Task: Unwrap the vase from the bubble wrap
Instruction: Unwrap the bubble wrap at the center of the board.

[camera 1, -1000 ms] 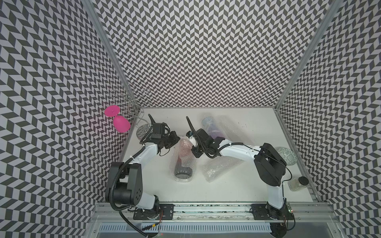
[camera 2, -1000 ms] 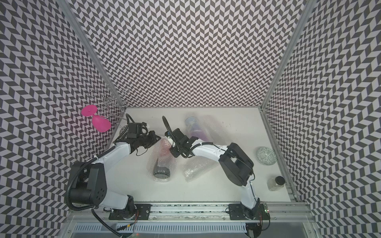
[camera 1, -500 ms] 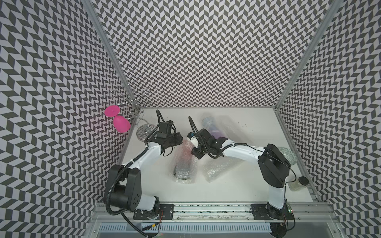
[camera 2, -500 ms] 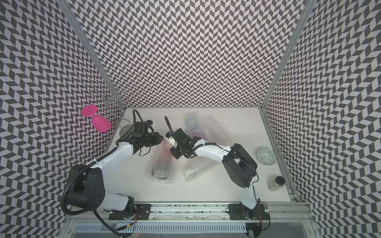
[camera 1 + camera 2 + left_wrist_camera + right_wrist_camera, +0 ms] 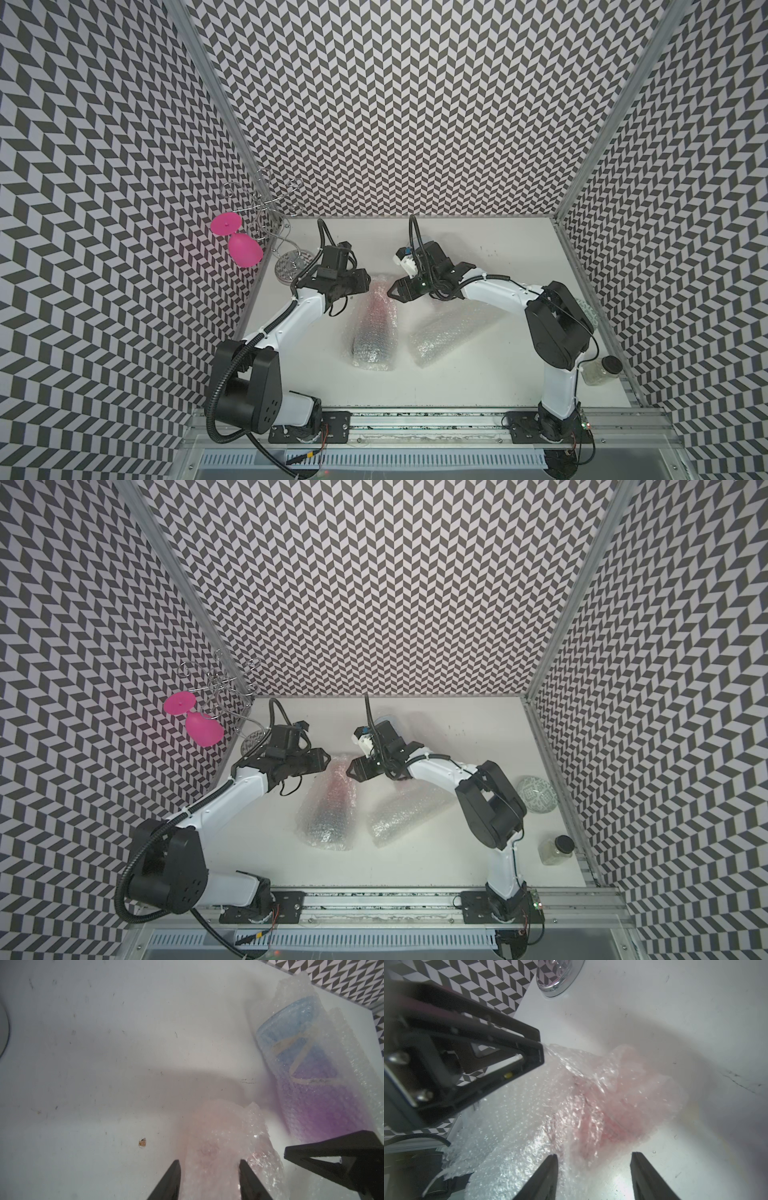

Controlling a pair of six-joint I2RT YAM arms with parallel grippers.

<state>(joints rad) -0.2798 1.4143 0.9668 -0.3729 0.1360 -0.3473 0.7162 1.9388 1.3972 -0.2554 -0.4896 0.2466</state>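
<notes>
white arms (image 5: 291, 316), black joints (image 5: 557, 328) (cabled)

Crinkly glossy plastic bubble wrap (image 5: 372, 332), scuffed matt white table (image 5: 457, 382)

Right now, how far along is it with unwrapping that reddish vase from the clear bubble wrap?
Nothing looks done: the reddish vase lies fully swathed in clear bubble wrap. In hand: the left gripper and right gripper, both open, sit at its narrow end. Left: peeling off the whole sheet.
</notes>
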